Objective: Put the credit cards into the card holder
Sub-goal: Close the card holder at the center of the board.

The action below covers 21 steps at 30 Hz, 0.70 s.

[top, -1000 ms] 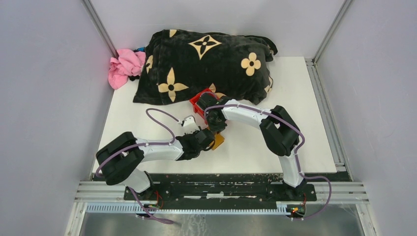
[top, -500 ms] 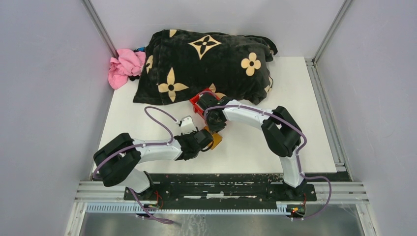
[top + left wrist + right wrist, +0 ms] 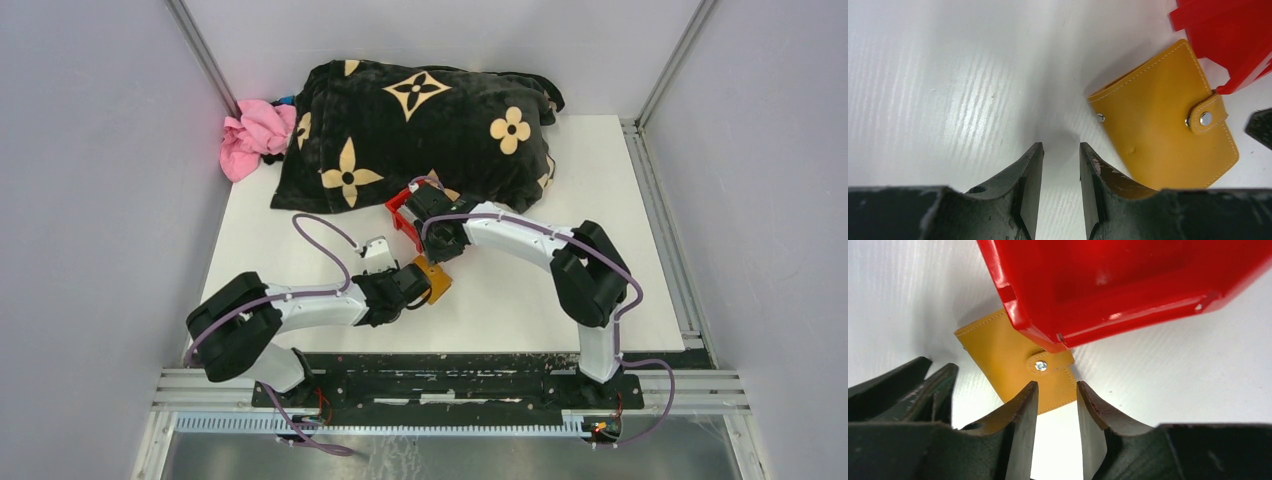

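Note:
The tan-yellow card holder [image 3: 1163,135] lies shut, its strap snapped, flat on the white table; it also shows in the top view [image 3: 438,281] and the right wrist view [image 3: 1003,357]. One corner lies under the edge of the red bin [image 3: 1118,285]. My left gripper [image 3: 1060,150] is low over the table just left of the holder, jaws a little apart and empty. My right gripper [image 3: 1057,390] hovers over the holder's strap side beside the bin, jaws a little apart and empty. No credit cards are in view.
The red bin [image 3: 398,207] stands just beyond the holder, against a black blanket with tan flowers [image 3: 420,120] across the back. A pink cloth [image 3: 255,135] lies at the back left. Grey walls close both sides.
My right gripper has risen a little and its elbow has swung right, uncovering more of the card holder. My left arm has shifted slightly left.

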Available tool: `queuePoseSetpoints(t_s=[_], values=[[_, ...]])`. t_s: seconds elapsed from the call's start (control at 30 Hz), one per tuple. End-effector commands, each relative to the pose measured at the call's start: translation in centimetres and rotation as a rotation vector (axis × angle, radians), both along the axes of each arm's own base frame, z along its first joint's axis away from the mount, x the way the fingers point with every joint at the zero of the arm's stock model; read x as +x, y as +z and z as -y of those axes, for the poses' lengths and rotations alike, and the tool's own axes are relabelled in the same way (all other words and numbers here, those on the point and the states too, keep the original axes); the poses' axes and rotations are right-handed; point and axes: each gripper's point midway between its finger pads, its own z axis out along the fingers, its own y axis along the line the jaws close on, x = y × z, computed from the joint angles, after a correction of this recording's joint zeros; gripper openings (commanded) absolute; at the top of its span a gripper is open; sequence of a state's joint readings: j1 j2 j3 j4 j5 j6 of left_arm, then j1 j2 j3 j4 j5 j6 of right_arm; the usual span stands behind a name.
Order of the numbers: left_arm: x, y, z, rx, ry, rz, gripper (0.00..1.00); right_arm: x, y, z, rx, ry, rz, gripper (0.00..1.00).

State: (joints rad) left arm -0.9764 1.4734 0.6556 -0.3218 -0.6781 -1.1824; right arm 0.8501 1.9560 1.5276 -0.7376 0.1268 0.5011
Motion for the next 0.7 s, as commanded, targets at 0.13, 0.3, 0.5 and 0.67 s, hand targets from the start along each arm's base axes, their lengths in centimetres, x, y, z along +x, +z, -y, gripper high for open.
queuePoseSetpoints(t_s=[0.13, 0.3, 0.5, 0.67], values=[[2.6, 5.2, -1.8, 0.095, 0.004, 0.121, 0.45, 3.8, 4.8, 5.6, -0.008, -0.130, 0.186, 0.44], [5.3, 9.7, -3.2, 0.169, 0.010, 0.227, 0.50, 5.8, 6.5, 11.0, -0.098, -0.237, 0.276, 0.44], [8.1, 13.9, -6.1, 0.229, 0.018, 0.346, 0.55, 7.2, 7.8, 16.8, -0.194, -0.392, 0.431, 0.57], [9.4, 14.6, -8.9, 0.237, 0.016, 0.385, 0.60, 6.9, 9.2, 19.5, -0.267, -0.417, 0.507, 0.59]])
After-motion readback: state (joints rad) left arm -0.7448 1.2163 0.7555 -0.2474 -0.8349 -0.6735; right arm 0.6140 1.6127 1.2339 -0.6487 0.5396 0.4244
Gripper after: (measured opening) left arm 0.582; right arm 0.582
